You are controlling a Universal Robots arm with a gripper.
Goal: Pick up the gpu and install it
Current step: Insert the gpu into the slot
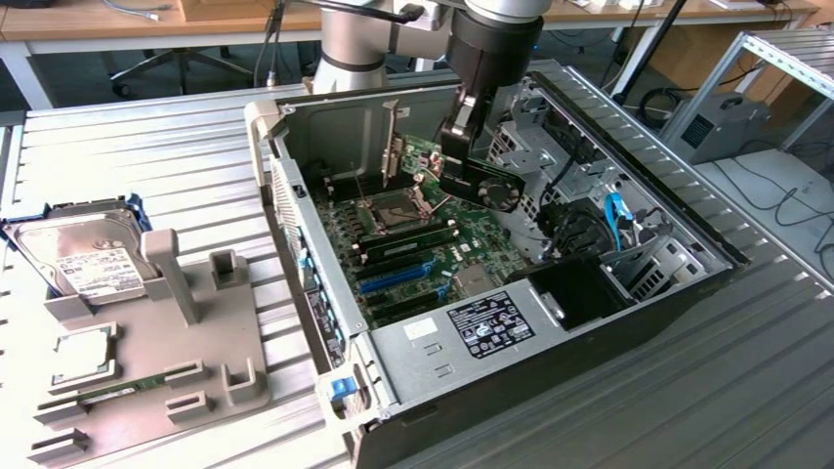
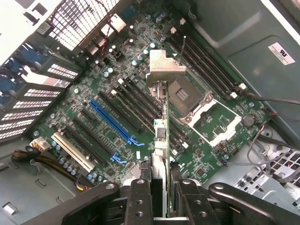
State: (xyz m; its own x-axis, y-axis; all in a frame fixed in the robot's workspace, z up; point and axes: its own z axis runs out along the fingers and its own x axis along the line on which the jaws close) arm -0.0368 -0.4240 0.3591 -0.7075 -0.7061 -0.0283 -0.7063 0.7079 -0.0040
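While the gpu (image 2: 161,140) is pinched edge-on between the fingers of the gripper (image 2: 161,187) and held above the motherboard (image 2: 93,84) inside the open computer case (image 1: 391,381), pickup is judged complete and seating in a slot is left undone.

The gpu (image 2: 161,126) shows a green circuit board edge and a dull silvery metal bracket. The case (image 1: 431,363) is bare grey sheet metal. The table (image 1: 170,147) is ribbed matt metal. The tray (image 1: 163,391) looks matt grey plastic.
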